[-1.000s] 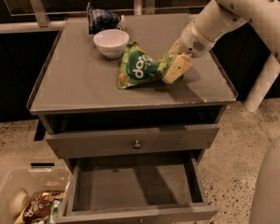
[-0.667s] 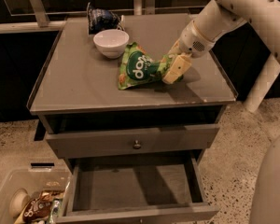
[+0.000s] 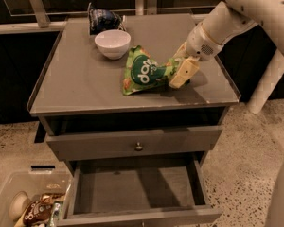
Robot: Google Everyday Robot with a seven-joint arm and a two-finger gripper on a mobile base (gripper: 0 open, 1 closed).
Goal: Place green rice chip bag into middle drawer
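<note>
While the green chip bag (image 3: pixel 144 71) is held pinched at its right end by the gripper (image 3: pixel 182 74), the gripper is seen to have closed and shifted slightly with the bag since a second ago: the white bowl (image 3: pixel 112 42) is found where it was. The bag is propped at a tilt on the grey cabinet top (image 3: pixel 75 79), right of centre, with the bowl just beside its upper left corner and a dark blue snack bag (image 3: pixel 102 19) set behind the bowl at the back edge. A bare strip of top is left between the bag and the front lip. Below, the drawer with the knob (image 3: pixel 94 145) is shut, and the middle drawer (image 3: pixel 132 193) is pulled out, its flat floor exposed. The arm (image 3: pixel 227 20) is cut off at the upper right. A plastic bin (image 3: pixel 19 183) of brown packets (image 3: pixel 35 211) is cropped at the lower left.
</note>
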